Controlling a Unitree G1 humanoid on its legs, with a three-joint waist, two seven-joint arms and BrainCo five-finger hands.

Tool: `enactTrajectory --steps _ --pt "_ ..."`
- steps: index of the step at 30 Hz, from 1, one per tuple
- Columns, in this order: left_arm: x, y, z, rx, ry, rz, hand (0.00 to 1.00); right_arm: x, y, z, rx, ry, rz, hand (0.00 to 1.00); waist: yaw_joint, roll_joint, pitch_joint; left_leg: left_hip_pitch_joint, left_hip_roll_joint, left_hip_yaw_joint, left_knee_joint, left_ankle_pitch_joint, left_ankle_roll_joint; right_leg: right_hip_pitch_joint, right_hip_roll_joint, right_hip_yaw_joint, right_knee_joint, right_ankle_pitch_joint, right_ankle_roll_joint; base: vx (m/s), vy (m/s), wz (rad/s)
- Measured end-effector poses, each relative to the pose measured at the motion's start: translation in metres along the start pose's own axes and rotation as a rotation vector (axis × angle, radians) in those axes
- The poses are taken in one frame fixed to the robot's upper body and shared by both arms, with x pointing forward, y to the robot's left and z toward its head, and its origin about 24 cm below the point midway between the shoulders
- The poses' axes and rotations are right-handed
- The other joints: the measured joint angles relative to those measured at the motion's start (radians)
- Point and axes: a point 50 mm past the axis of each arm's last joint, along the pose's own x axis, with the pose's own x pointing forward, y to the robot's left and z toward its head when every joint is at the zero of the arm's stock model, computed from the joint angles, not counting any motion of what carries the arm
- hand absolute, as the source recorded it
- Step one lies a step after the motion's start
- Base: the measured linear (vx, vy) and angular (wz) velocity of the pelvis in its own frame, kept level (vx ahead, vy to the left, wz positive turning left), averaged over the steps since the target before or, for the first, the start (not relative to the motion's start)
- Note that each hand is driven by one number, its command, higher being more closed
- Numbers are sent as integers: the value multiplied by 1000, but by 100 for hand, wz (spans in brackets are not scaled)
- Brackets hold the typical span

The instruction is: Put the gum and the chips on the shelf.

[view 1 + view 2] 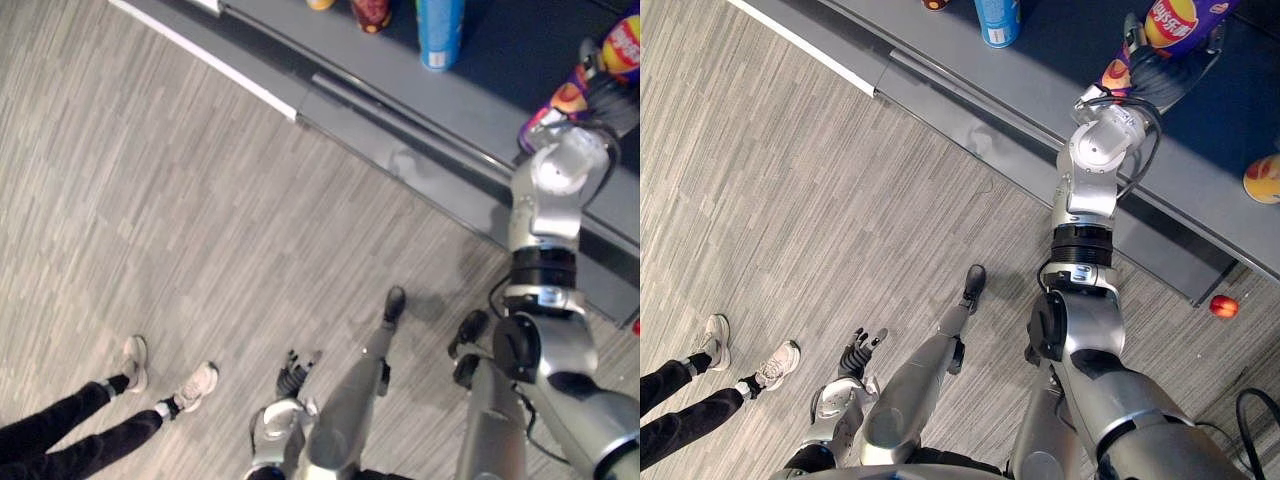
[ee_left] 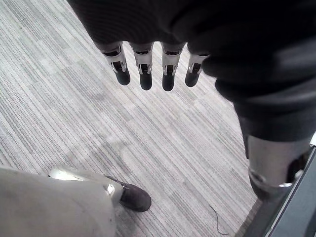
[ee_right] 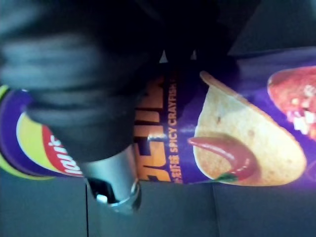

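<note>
Your right robot hand (image 1: 1165,72) grips the purple chips canister (image 1: 1181,18) over the far shelf (image 1: 1065,40). Lower it until the canister stands upright, clear of the blue can (image 1: 997,20), then loosen. Your left robot hand (image 2: 144,69) hangs near the floor, fingers straight.

**Print on the chips canister**

All the lettering that can be made out stands on the purple chips canister (image 3: 232,143). Near one end sits a round logo (image 3: 44,148), yellow with a red band and white script across it; the same logo faces up in the right eye view. Large orange block letters (image 3: 153,98) run along the canister's middle, partly hidden under the dark cover of the right hand (image 3: 89,74). Beside them is a line of small pale capitals (image 3: 180,133), the flavour line, next to a pictured chip and red chilli. The tall blue can (image 1: 440,30) on the shelf (image 1: 400,90) carries print too small to tell.
</note>
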Motion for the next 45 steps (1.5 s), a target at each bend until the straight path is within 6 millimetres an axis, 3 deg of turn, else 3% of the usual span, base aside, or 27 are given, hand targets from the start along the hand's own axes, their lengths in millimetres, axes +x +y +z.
enactTrajectory --steps 14,29,30,32,35,38,44,45 --pt "1 -10 9 -56 -31 -21 0 5 6 21 -5 -118 17 100 0 7 -5 -53 9 110 0 -1 -7 -92 -13 40 45 -8 -7 -34 -49 -5" --pt "2 -12 12 -79 -38 -15 0 -3 12 28 28 -161 50 100 0 8 -6 -76 -3 167 5 0 -6 -146 -39 68 98 -28 -5 -16 -25 -1" --pt "2 -11 12 -81 -38 -12 0 -5 12 26 25 -160 54 0 0 7 -6 -76 -2 178 6 0 -6 -145 -40 68 98 -28 -5 0 0 0" --pt "2 -11 11 -82 -36 -11 0 -10 11 20 13 -140 64 0 0 7 -11 -76 -1 186 6 0 -5 -145 -41 68 97 -28 -5 0 0 0" --pt "2 -9 11 -87 -35 -4 0 -31 7 -12 -35 -20 89 0 0 5 -22 -76 0 188 6 4 -1 -145 -40 68 96 -28 -5 -2 -23 -1" --pt "3 -8 12 -96 -38 4 0 -44 7 -27 -57 47 101 0 -2 5 -22 -76 0 189 7 5 0 -144 -40 67 96 -28 -4 -5 -22 -1" --pt "2 -6 7 -108 -15 22 0 -54 8 -38 -83 83 147 0 -5 -4 -33 -65 6 189 9 6 2 -123 -37 56 88 -27 -4 -16 -31 2" --pt "2 -4 4 -109 -7 31 0 -60 6 -44 -89 107 149 0 -4 -16 -47 -61 10 189 9 6 2 -115 -33 51 80 -27 -4 -5 -37 1"
